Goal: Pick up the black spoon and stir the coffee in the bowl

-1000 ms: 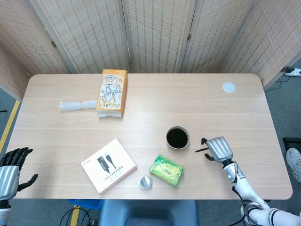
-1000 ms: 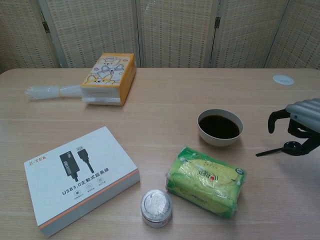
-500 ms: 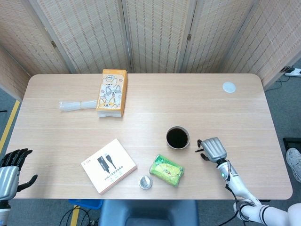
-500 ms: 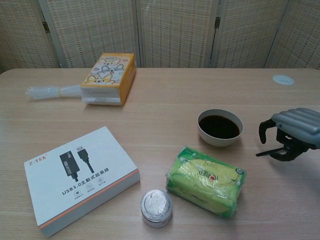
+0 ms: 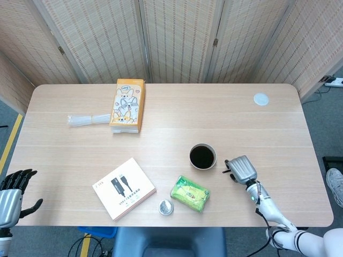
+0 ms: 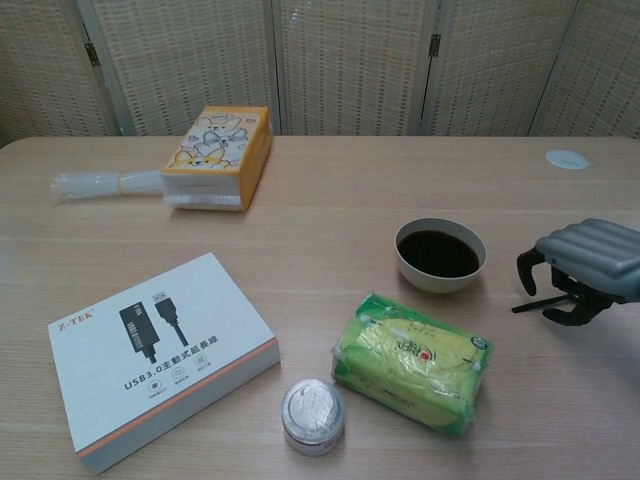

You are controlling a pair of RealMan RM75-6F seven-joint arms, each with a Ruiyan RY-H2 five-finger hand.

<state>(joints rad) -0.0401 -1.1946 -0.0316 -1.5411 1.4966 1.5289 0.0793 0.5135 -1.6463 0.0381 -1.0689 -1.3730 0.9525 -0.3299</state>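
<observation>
**Right hand curled over black spoon beside coffee bowl**

Closing around the black spoon [image 6: 535, 302], not yet holding it: right hand [image 6: 582, 268], at about 4 o'clock from the bowl [image 6: 440, 254] and just beside it. Spoon handle poking out toward the bowl, low over the tabletop [image 5: 171, 107]; spoon head hidden under the hand, so contact with the wood impossible to tell. Bowl white, filled with dark coffee [image 6: 438, 253], standing near the middle of the right half of the tabletop, nothing in it but the liquid.

Left hand [image 5: 12, 195] off the tabletop's 8 o'clock corner, fingers spread, holding nothing.

At 7 o'clock from the bowl, close by: green wipes pack [image 6: 412, 361]. Further along toward 8 o'clock: small foil-topped tub [image 6: 312, 414], then white USB cable box [image 6: 160, 352]. Toward 10 o'clock, well apart: orange tissue pack with cartoon dogs [image 6: 218, 155], clear plastic sleeve [image 6: 105, 184] just beside it. Near the 2 o'clock corner: small white round disc [image 6: 566, 158].
</observation>
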